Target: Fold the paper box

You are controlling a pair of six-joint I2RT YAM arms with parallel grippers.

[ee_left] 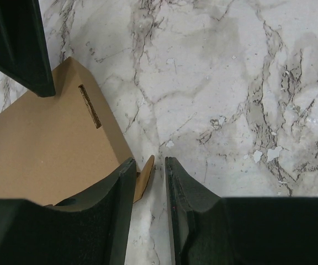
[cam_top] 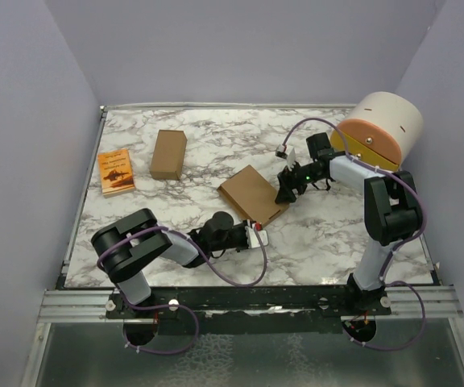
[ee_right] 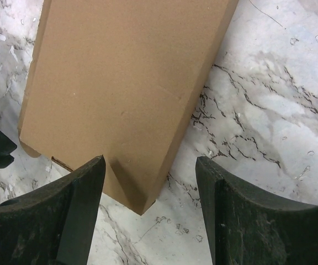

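Paper box [cam_top: 252,195]: shallow, lies mid-table.
Left gripper [ee_left: 149,163]: fingers narrowly parted, tab [ee_left: 144,179] at box's near corner between them.
Right gripper [ee_right: 150,161]: spread wide, straddling box's far-right corner.

Paper box [cam_top: 252,196]: plain brown cardboard, unprinted. Table [cam_top: 216,133]: white marble pattern with grey veining. Narrower box [cam_top: 168,154] is the same brown; booklet [cam_top: 116,171] orange with dark print; cylinder [cam_top: 381,129] cream with an orange end face; left gripper [ee_left: 149,165] and right gripper [ee_right: 150,163] black.
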